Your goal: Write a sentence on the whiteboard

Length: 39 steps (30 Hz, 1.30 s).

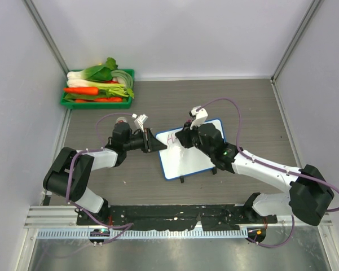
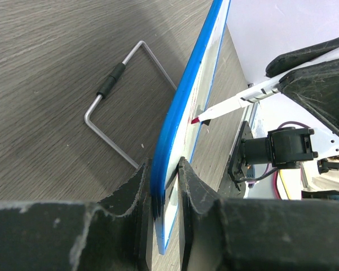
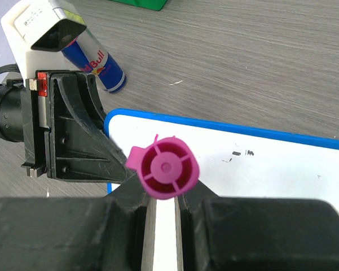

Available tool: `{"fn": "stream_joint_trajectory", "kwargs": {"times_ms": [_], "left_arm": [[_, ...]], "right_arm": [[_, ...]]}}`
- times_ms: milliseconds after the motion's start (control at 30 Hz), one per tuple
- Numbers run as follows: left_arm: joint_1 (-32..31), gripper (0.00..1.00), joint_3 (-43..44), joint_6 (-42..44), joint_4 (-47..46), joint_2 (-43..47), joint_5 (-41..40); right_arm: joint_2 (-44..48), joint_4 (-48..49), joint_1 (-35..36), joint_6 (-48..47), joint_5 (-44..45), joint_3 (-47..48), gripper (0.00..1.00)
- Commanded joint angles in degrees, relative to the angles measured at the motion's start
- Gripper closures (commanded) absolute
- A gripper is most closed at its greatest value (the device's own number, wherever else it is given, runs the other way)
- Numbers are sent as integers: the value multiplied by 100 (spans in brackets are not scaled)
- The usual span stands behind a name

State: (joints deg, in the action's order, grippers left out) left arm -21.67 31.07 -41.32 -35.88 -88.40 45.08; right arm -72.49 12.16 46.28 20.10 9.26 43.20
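Left gripper (image 2: 164, 176) pinches the blue edge of the whiteboard (image 2: 187, 107) between 2 fingers, board tilted, mid table (image 1: 242, 101). Right gripper (image 3: 163, 199) clamps a pink-capped marker (image 3: 164, 168), tip against the board near the first pink strokes of the sentence (image 1: 172, 137).

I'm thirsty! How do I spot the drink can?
Look at the whiteboard in the middle of the table. Just past its far left corner, beside the left arm, is the can. It alone is blue and silver with red letters.
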Motion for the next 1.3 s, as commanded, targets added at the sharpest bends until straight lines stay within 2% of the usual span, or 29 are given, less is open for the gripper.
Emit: {"fn": "stream_joint_trajectory", "kwargs": {"times_ms": [0, 133, 467, 1267], "left_arm": [[-74, 100, 4, 581, 529, -195, -333], [-74, 100, 13, 581, 529, -195, -324], [-74, 100, 22, 581, 538, -204, -333], [-74, 100, 22, 581, 547, -204, -316]], "right_arm": [[235, -170, -14, 29, -46, 109, 99], [367, -153, -14, 91, -126, 259, 99], [324, -39, -5, -15, 559, 338, 99], [95, 243, -14, 91, 867, 294, 98]]}}
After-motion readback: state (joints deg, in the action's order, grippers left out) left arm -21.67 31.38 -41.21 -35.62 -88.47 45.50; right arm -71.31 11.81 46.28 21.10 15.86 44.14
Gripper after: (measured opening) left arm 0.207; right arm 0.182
